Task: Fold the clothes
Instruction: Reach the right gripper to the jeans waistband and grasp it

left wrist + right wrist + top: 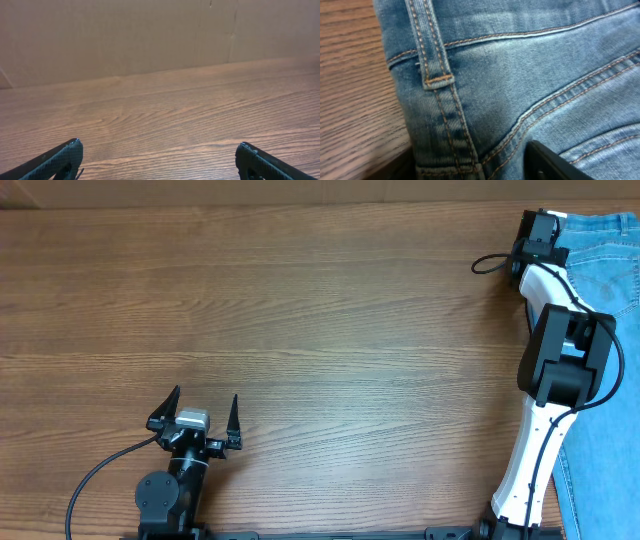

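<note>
The left gripper [205,396] sits at the near left of the table [330,330], pointing to the far side. Its jaws are spread wide and hold nothing. In the left wrist view the left gripper [160,156] has only bare wood between its two dark fingertips [67,156], and a plain beige wall [150,35] rises at the far edge of the table. A black cable [100,470] curves off to the left of this arm.

The middle of the table is bare wood grain.

The right arm [535,450] stretches from the near right to the far right corner. There the right gripper [542,230] sits at the left edge of the jeans [605,270]. The jeans lie along the right edge of the table, from far to near, partly out of view.

The right wrist view is close on the denim. A belt loop [427,45] runs down onto a seam with orange stitching, and the table shows on the left. One dark finger [550,162] lies on the cloth at the lower right. The jaws are partly open and do not grip the denim.
</note>
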Robot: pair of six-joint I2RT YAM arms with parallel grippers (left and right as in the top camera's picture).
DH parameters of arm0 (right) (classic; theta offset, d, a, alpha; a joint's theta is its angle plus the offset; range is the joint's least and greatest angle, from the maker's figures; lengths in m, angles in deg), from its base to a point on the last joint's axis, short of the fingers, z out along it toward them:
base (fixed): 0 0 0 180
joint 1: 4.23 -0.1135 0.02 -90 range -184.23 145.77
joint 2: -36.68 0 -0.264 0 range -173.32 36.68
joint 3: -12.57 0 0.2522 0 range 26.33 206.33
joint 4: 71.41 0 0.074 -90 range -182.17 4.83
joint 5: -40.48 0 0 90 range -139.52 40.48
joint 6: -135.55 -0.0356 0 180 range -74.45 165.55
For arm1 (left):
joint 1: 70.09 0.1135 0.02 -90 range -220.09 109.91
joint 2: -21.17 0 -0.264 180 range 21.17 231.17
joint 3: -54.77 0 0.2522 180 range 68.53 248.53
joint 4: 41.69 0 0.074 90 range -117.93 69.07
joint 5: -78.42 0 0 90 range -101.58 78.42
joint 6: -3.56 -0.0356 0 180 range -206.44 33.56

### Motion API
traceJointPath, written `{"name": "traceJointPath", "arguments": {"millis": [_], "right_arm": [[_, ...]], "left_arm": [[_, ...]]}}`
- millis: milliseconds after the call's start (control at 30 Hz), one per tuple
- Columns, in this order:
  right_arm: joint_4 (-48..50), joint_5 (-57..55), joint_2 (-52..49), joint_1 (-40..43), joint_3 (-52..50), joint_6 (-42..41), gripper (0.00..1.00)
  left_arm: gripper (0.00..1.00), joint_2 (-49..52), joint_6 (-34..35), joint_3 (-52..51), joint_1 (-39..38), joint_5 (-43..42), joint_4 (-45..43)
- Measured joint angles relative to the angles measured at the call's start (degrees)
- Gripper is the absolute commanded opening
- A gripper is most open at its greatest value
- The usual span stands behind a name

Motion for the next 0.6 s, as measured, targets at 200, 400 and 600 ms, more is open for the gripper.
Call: {"name": "traceJointPath", "arguments": {"millis": [200,400,600], "right_arm": [[-0.4,0.4,0.0,-0.8,0.8,-1.3,0.79],[-2.8,2.0,0.0,-1.2,3.0,-6.2,0.59],[-4.2,3.1,0.0,-0.5,3.5,-7.3,0.56]], "left_arm": [[1.0,0.0,0.0,0.0,0.0,0.0,0.0],[1.0,0.0,0.0,0.0,0.0,0.0,0.0],[1.0,0.0,0.0,0.0,0.0,0.0,0.0]]}}
